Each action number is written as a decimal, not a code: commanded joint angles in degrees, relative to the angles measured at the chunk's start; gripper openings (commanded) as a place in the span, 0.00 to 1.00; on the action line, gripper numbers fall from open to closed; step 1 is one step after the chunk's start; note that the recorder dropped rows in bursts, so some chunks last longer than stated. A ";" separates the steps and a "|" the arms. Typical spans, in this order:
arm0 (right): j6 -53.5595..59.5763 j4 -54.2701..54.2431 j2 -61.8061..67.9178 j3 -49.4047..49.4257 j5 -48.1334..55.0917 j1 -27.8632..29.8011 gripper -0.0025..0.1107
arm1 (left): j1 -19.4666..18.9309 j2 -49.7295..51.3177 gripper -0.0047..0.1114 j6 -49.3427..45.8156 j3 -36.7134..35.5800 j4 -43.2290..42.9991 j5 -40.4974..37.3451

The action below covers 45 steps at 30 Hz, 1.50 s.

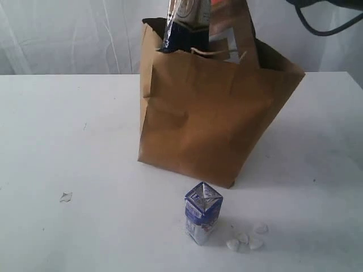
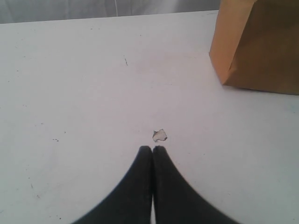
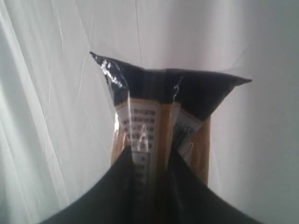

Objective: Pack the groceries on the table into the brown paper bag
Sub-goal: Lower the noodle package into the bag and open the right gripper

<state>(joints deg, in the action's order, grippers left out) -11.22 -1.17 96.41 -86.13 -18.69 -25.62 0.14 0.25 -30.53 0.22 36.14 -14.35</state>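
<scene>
right wrist view: my right pincer (image 3: 150, 156) grips the long printed packet (image 3: 145, 116), poking from the brown paper bag (image 1: 210, 113). my left pincer (image 2: 153, 148) is clenched empty above the desk (image 2: 70, 84).

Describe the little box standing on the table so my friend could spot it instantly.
Find the tall brown paper bag in the middle of the white table. In front of it, nearer the camera, stands a small blue-white carton with a peaked top. Only tiny white scraps lie beside it; it alone is coloured and upright.
</scene>
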 commanded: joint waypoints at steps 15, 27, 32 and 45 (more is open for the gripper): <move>12.93 0.79 -0.94 -0.42 -8.37 0.65 0.02 | -0.05 -0.25 0.04 0.15 -0.22 0.87 -0.29; 10.29 1.17 1.76 -0.42 13.46 -6.64 0.02 | -0.05 -0.25 0.04 0.15 -0.22 0.87 -0.29; 8.30 0.53 6.33 -0.42 1.44 -8.09 0.02 | -0.05 -0.25 0.04 0.15 -0.22 0.87 -0.29; 5.47 0.74 10.04 -0.42 5.93 -13.20 0.02 | -0.05 -0.25 0.04 0.15 -0.22 0.87 -0.29</move>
<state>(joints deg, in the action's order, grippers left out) -5.56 0.34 106.54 -86.11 -12.52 -37.75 0.14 0.25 -30.53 0.22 36.14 -14.35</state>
